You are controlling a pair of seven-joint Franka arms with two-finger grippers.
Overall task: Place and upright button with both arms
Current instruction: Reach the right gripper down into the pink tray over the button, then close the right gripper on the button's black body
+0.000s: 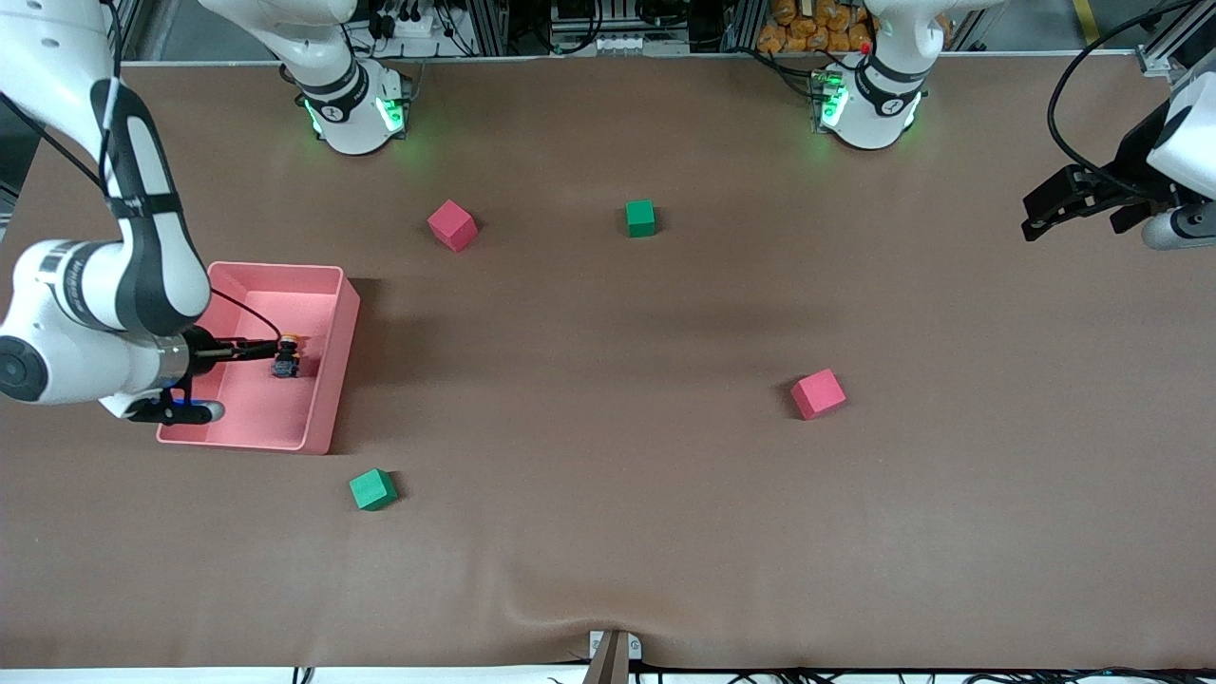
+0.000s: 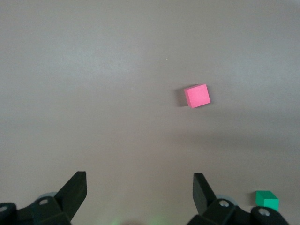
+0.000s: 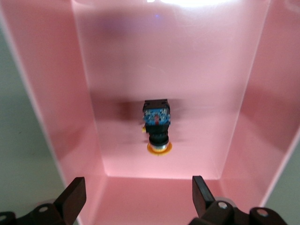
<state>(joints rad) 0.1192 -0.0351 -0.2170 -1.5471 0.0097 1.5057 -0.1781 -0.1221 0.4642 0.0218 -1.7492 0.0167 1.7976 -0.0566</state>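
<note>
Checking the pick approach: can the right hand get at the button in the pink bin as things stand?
Probably yes. The right hand hangs open over the pink bin, and the button lies on its side on the bin floor, apart from the walls, with nothing else in the bin.

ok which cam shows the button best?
Right wrist view: the button fills the middle of the frame, lying on its side on the pink bin floor, orange cap and dark body both plain, with the open right gripper over it. Front view shows it small. Left wrist view doesn't show it.
</note>
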